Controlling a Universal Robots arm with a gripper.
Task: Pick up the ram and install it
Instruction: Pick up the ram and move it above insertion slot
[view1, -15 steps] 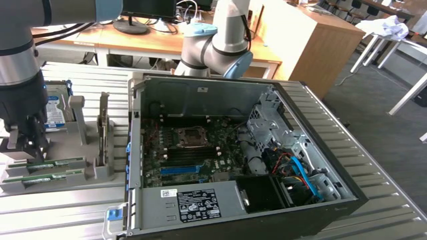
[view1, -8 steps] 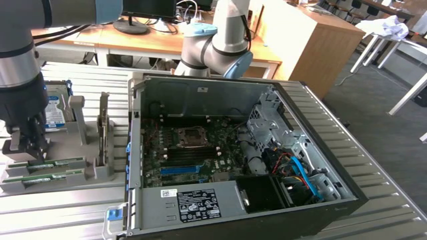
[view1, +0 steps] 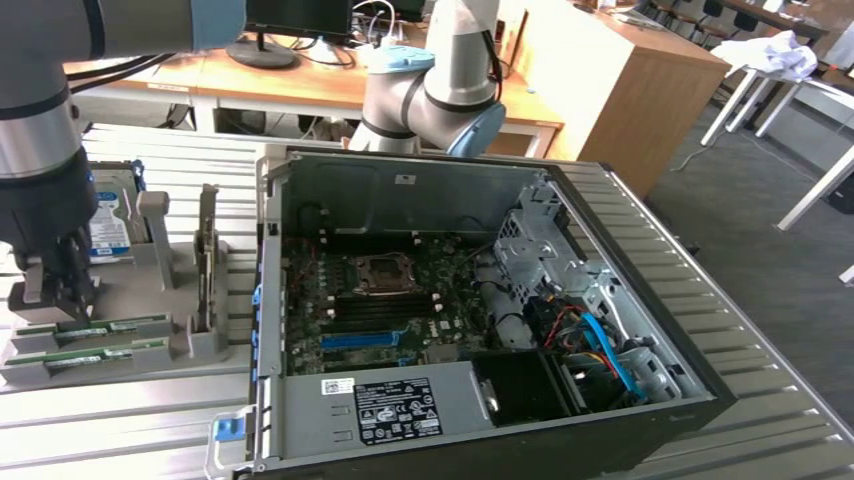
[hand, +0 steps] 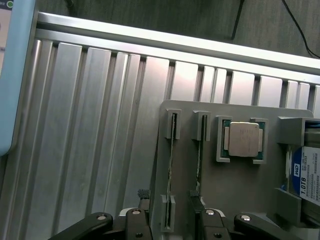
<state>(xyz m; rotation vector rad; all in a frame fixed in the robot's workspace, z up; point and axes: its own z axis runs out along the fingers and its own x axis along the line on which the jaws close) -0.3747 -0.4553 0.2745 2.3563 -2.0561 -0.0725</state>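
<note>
Your gripper (hand: 170, 199) has its jaws part open and holds nothing. They are still above the ram (hand: 170, 160), not yet around it. The ram stands on edge in the grey holder (hand: 240, 187), just beside a second stick (hand: 200, 160).

We find the exterior view lit softly and evenly, bright enough throughout; the ribbed metal table (view1: 134, 420) looks pale and carries only faint shadows; the inside of the computer case (view1: 400, 195) is dimmer, and darkest in its near corner toward the exterior view's right; in the wrist view a strong band of glare runs along the table's edge rail (hand: 175, 47); the slats darken away from it; the processor chip (hand: 243, 139) gleams dully.
</note>
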